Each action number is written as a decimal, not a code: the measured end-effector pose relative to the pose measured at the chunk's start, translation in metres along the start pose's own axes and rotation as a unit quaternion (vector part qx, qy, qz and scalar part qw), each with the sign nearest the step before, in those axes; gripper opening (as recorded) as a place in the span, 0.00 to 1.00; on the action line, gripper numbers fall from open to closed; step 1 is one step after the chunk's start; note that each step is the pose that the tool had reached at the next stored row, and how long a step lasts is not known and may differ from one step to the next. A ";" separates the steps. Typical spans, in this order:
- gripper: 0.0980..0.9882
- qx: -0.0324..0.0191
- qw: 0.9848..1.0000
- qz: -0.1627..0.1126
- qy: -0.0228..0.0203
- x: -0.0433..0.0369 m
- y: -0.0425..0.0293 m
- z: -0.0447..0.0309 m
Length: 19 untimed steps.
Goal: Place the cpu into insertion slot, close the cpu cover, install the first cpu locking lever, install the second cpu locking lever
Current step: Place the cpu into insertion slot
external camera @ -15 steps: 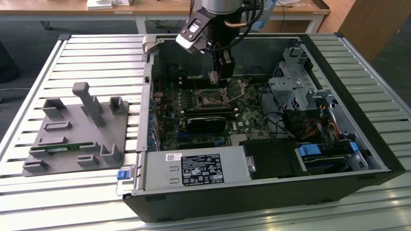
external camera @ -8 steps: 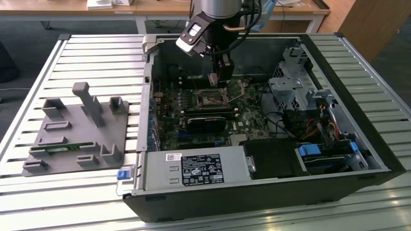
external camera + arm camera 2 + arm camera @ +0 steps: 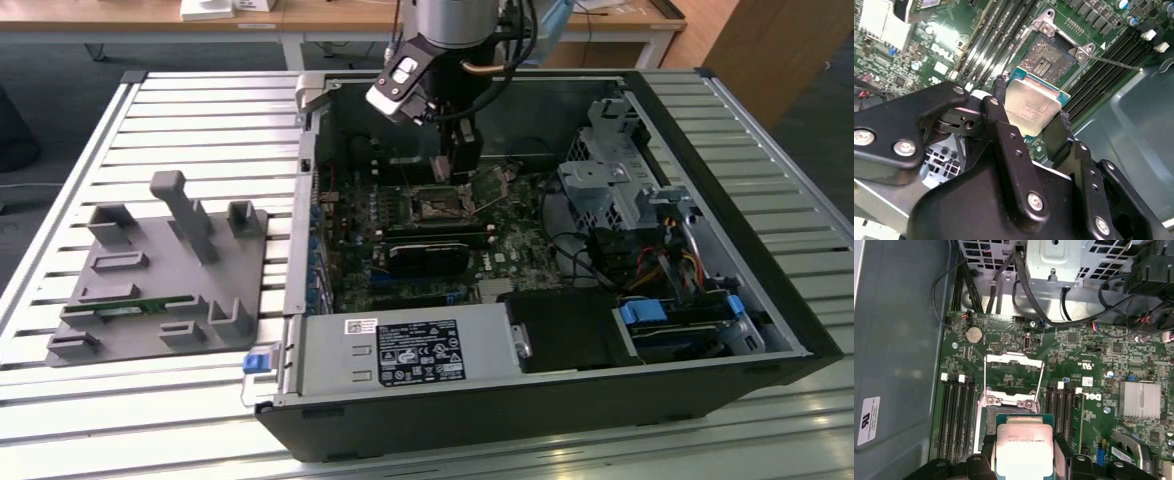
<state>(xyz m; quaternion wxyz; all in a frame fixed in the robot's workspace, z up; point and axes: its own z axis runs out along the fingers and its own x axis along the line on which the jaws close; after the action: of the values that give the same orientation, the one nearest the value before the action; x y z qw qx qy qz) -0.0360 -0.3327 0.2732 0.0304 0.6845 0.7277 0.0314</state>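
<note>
Black gripper (image 3: 1031,107) fingers (image 3: 1001,125) pinch the silvery square chip (image 3: 1035,100) by two opposite edges. Just past the fingertips lies the open socket (image 3: 1050,56) with its dark centre bare. The chip overlaps the socket's nearer edge, and I cannot tell whether they touch. Beyond the socket, farther from the gripper, the cover frame (image 3: 1013,359) stands flipped open, with a thin lever (image 3: 1114,62) swung out to one side. In the exterior view the arm (image 3: 447,20) reaches straight down into the open computer case (image 3: 534,420) on the slatted tabletop (image 3: 200,120).
</note>
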 end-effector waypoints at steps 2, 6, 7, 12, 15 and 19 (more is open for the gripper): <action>0.50 0.000 1.000 0.003 0.000 0.0018 -0.0002 0.0031; 0.50 0.000 1.000 0.006 0.000 0.0057 -0.0005 0.0094; 0.50 0.000 1.000 0.006 0.000 0.0062 -0.0006 0.0109; 0.50 -0.003 1.000 0.005 -0.001 0.0071 -0.0028 0.0154; 0.50 -0.004 1.000 0.006 -0.001 0.0083 -0.0039 0.0179; 0.50 -0.004 1.000 0.006 -0.001 0.0101 -0.0041 0.0205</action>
<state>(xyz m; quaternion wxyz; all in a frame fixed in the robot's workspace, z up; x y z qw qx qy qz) -0.0389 -0.3228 0.2524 0.0332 0.6889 0.7233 0.0338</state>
